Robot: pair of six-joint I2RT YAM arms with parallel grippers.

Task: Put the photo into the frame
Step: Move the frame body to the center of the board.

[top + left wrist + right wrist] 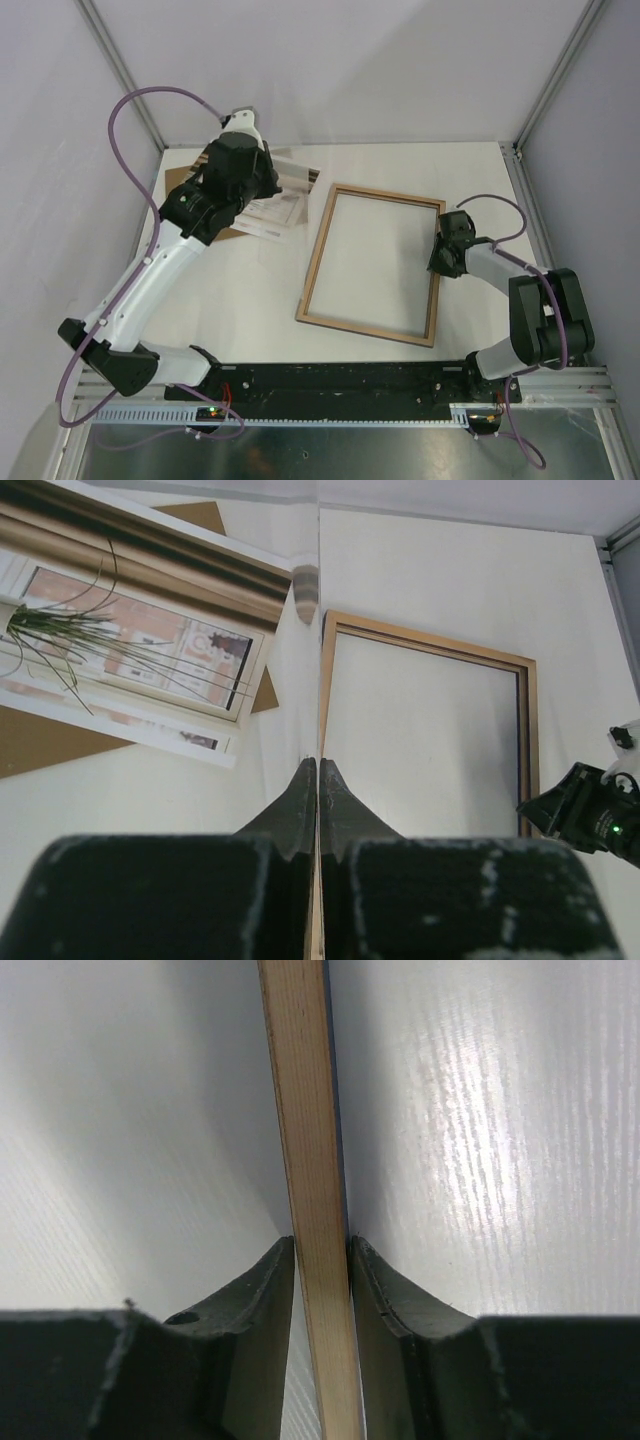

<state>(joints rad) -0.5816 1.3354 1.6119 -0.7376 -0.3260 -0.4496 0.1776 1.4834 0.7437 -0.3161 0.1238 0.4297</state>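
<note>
The frame (316, 255) lies flat mid-table with its light wood side up. In the left wrist view the frame (430, 645) is ahead of the fingers. My right gripper (438, 255) sits at its right rail. The right wrist view shows that rail (305, 1110) edge-on between both fingertips of the right gripper (322, 1245), closing on it. The photo (270, 215) of a window with a plant (130, 650) lies at the back left. My left gripper (268, 182) hovers over it. Its fingers (318, 765) are shut on a thin clear sheet (318, 550), seen edge-on.
A brown backing board (180, 182) lies under the photo; it is the brown board (50, 745) in the left wrist view. Grey walls with metal posts (125, 75) enclose the table at back and sides. A black rail (340, 380) runs along the near edge.
</note>
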